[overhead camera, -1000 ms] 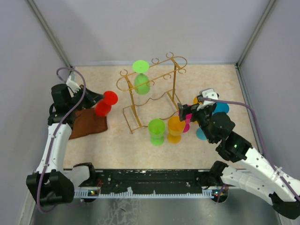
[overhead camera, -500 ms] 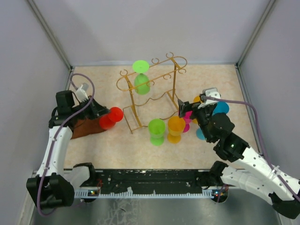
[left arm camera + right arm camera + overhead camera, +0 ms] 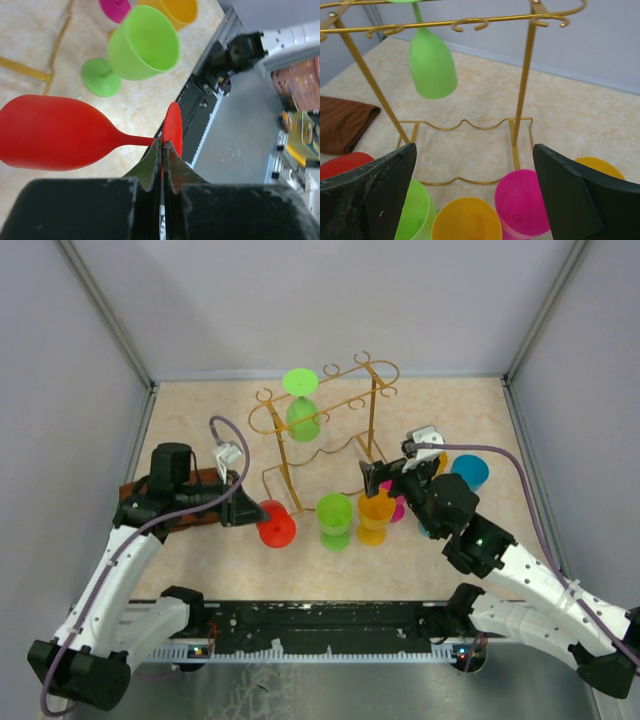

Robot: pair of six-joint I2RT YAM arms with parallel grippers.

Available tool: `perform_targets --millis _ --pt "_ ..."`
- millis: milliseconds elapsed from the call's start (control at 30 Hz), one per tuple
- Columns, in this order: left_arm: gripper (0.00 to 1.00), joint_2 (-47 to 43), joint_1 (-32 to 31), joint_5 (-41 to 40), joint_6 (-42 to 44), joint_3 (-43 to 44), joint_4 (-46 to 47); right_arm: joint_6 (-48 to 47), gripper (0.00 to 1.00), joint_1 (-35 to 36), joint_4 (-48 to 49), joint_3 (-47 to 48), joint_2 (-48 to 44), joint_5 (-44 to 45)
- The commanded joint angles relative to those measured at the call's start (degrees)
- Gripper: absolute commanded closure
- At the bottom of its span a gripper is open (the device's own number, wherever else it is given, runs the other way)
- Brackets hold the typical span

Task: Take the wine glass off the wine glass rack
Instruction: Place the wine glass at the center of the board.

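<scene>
The gold wire wine glass rack (image 3: 322,430) stands at the back middle of the table. One green wine glass (image 3: 302,416) hangs upside down from its left rail; it also shows in the right wrist view (image 3: 432,65), with the rack (image 3: 524,75) behind. My left gripper (image 3: 248,510) is shut on the foot of a red wine glass (image 3: 276,527), held sideways well above the table in front of the rack's left corner. In the left wrist view the fingertips (image 3: 162,150) pinch the foot's rim and the red glass (image 3: 50,132) points left. My right gripper (image 3: 385,476) is open and empty (image 3: 475,200), facing the rack.
A green glass (image 3: 334,520), an orange glass (image 3: 376,512) and a magenta glass (image 3: 400,504) stand in front of the rack. Blue glasses (image 3: 470,472) stand at the right. A brown cloth (image 3: 165,502) lies under the left arm.
My left gripper has carried the red wine glass from beside the cloth to the right and nearer, in front of the rack. My right gripper has shifted a little left toward the rack.
</scene>
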Motion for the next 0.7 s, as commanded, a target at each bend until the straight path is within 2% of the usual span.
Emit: perform_targets --millis 0,200,367,667 --pt "1.00 -0.82 -6.06 1.24 5.88 3.15 -3.50 1.03 0.01 -0.21 -0.97 4.73 -0.26 -12.88" --pt "1.00 -1.01 -6.97 3.85 5.44 6.69 -2.50 1.59 0.01 -0.22 -1.80 5.77 -0.52 -35.00" --pt "1.00 -3.25 -7.05 6.26 -2.96 5.83 5.99 3.79 0.06 -0.16 -0.48 6.01 0.97 -48.91" --pt "1.00 -9.79 -7.02 2.02 -13.32 -0.81 19.02 11.81 0.27 0.00 -2.07 11.12 10.25 -56.15"
